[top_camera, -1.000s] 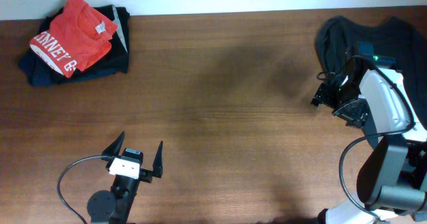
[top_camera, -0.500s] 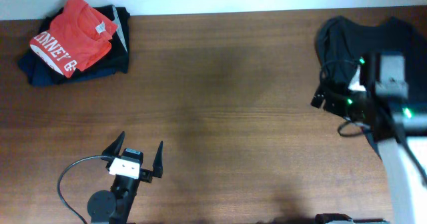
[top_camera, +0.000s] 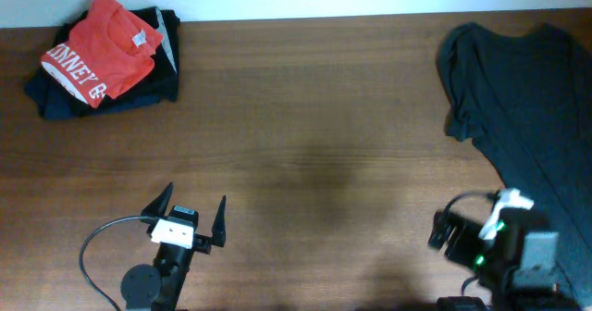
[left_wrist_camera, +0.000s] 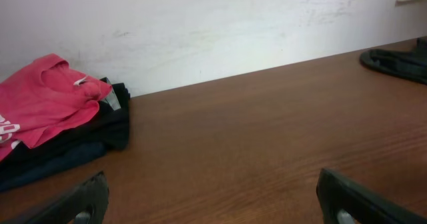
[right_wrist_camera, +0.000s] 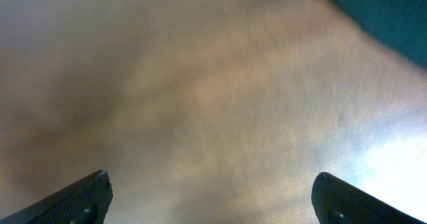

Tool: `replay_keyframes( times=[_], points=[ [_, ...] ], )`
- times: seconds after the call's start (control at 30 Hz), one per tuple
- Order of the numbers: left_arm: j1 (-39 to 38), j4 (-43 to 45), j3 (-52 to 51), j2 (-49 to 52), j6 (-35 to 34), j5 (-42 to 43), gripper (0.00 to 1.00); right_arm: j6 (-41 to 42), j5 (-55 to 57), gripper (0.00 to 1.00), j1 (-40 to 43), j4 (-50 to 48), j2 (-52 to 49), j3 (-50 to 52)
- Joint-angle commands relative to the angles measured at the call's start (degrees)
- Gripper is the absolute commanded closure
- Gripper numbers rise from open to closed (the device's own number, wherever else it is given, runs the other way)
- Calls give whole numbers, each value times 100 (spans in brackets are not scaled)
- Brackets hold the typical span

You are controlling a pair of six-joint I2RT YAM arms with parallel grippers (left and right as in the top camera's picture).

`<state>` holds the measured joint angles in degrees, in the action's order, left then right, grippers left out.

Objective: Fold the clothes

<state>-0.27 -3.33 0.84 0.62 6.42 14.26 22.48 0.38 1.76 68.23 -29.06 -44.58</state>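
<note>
Overhead first," says A. "Where is the red-orange T-shirt (top_camera: 97, 47)?"

B: "At the far left corner of the table (top_camera: 324, 144), close to the white wall. It lies bunched on top of a small pile of dark garments (top_camera: 162, 75), with white lettering showing along its left side and a white neck label (top_camera: 141, 39) facing up. Neither arm touches it."

A: "What else lies on the wood?"

B: "A larger dark grey T-shirt (top_camera: 527, 98) is spread flat over the far right side, running down to the near right edge. The middle of the table is brown wood grain."

A: "And the left arm?"

B: "The left gripper (top_camera: 197, 193) sits low at the near edge, left of centre, well apart from both shirts. Its jaws stand wide apart with nothing between them. The left wrist view looks across the table to the red shirt at the left, under the wall, and to the grey shirt's edge at the far right."

A: "The right arm?"

B: "It is at the near right corner, just beside the grey shirt's lower edge, with green lights glowing on it. The right wrist view is blurred. It shows the right gripper (right_wrist_camera: 210, 184) with its two dark fingertips (right_wrist_camera: 87, 194) far apart over bare wood, holding nothing, and a corner of dark cloth at the upper right."
</note>
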Motion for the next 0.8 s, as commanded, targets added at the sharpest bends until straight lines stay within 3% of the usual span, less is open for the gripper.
replay_keyframes(
  times=[0.0,0.3,0.37,0.47,0.77],
  points=[
    [24,-17,-33,-33,-33,-17,1,341,-247,1,24,-33,935,946],
    [24,-17,-33,-33,-33,-17,1,352,-229,1,0,-173,1786,986],
    [24,-17,-33,-33,-33,-17,1,348,-304,1,-35,-844,1921,1051],
    [24,-17,-33,-33,-33,-17,1,-625,-730,1,-420,-2371,2411,1593],
    [24,-17,-33,-33,-33,-17,1,-997,-761,1,-437,-4636,2887,3198]
  ],
)
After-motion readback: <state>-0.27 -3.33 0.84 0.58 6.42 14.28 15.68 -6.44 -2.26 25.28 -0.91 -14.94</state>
